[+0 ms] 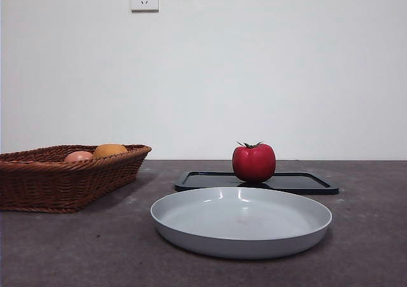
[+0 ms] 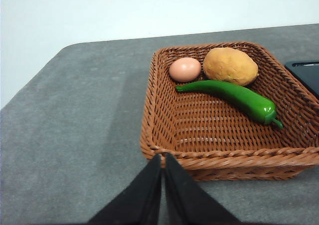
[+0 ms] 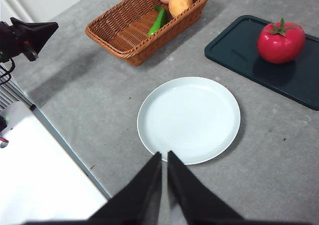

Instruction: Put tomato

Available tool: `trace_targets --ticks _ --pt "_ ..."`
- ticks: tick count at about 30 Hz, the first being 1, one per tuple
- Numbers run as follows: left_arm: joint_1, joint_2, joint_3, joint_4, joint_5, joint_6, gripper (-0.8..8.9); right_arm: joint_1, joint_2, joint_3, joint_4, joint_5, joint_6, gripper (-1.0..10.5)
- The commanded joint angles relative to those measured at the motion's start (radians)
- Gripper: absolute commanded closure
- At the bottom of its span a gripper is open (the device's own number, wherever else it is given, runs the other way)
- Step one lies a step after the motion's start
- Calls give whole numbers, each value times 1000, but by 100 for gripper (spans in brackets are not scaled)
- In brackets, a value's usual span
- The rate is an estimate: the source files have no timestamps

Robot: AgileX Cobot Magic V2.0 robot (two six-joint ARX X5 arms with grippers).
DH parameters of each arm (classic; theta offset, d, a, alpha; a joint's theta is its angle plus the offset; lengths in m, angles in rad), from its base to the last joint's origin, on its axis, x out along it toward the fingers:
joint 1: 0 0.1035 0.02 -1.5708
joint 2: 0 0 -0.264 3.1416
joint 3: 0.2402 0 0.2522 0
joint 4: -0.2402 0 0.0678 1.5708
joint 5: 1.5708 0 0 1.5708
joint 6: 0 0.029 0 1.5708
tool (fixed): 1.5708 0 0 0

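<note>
The glossy red tomato (image 1: 254, 163) with a green stem stands on a black tray (image 1: 305, 184) behind a pale grey plate (image 1: 241, 236). The right wrist view shows the tomato (image 3: 280, 41) on the tray (image 3: 234, 53), beyond the empty plate (image 3: 164, 115). My right gripper (image 3: 164, 156) is shut and empty, held high, short of the plate's near rim. My left gripper (image 2: 163, 157) is shut and empty, hovering just outside the wicker basket's (image 2: 164, 140) near wall. Neither gripper shows in the front view.
The basket (image 1: 63, 185) at the left holds a pale pink egg (image 2: 185, 69), a potato and a green pepper (image 2: 234, 98). The left arm (image 3: 25, 35) shows at the right wrist view's edge, with the table's edge below it.
</note>
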Motion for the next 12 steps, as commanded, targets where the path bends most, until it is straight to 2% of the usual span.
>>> trace_targets --ticks 1,6,9,12 --pt "2 -2 -21 -9 0 -8 802 6 3 5 10 -2 0 941" --pt "2 -2 -21 -9 0 -8 802 -4 -5 5 24 11 -39 940" --pt "2 -2 -21 -9 0 -8 802 -57 -20 -2 106 13 -87 941" --pt "2 -2 -21 -9 0 -8 802 -139 -57 -38 230 14 -79 941"
